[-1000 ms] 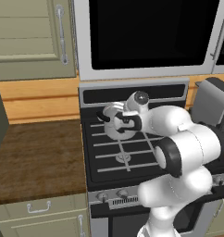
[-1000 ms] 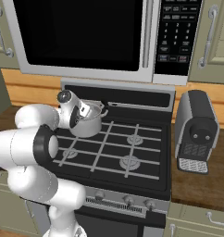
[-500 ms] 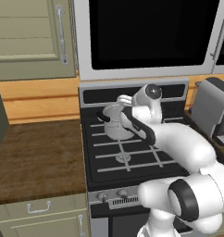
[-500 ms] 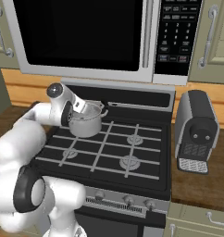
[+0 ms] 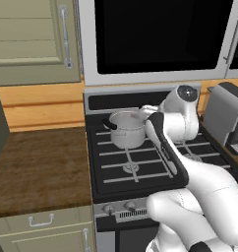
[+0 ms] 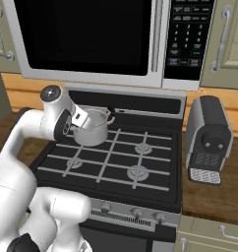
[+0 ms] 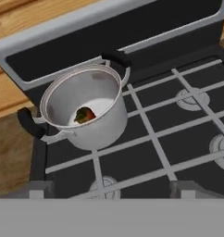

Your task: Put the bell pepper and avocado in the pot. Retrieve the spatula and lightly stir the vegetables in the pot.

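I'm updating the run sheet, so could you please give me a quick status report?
Claw open, empty, hanging above the stove. Pot on the rear left burner, something red and green inside. Nothing in the way.

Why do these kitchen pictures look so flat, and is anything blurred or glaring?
Left base view: even, soft light, no hard shadows; the pot has only a dull sheen. Right base view: the microwave door is plain black, without reflections. Hand view: the stove grate looks sharp, while the small dark item inside the pot is too coarse to identify.
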